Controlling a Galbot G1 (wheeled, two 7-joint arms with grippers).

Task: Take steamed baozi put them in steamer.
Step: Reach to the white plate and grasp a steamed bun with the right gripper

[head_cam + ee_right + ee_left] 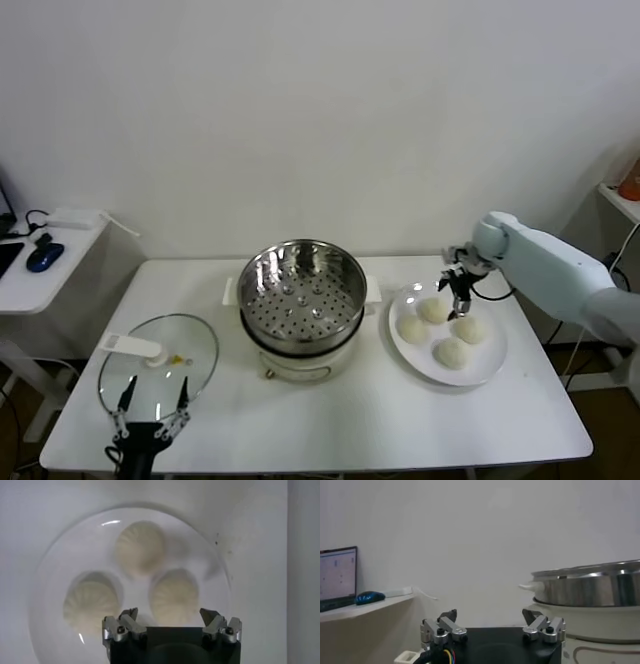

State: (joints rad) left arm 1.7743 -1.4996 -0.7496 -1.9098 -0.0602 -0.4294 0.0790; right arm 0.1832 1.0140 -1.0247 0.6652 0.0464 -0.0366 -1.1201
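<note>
Four off-white baozi lie on a white plate at the table's right: one at the back, one on the left, one on the right, one at the front. My right gripper is open and empty, hovering just above the back of the plate. The right wrist view shows three baozi below its open gripper; the fourth is hidden. The steel steamer stands empty on its cream base at mid-table. My left gripper is open, parked at the front left.
A round glass lid with a white handle lies flat at the table's front left, under the left gripper. A side table at far left holds a blue mouse. The left wrist view shows the steamer's side and a laptop.
</note>
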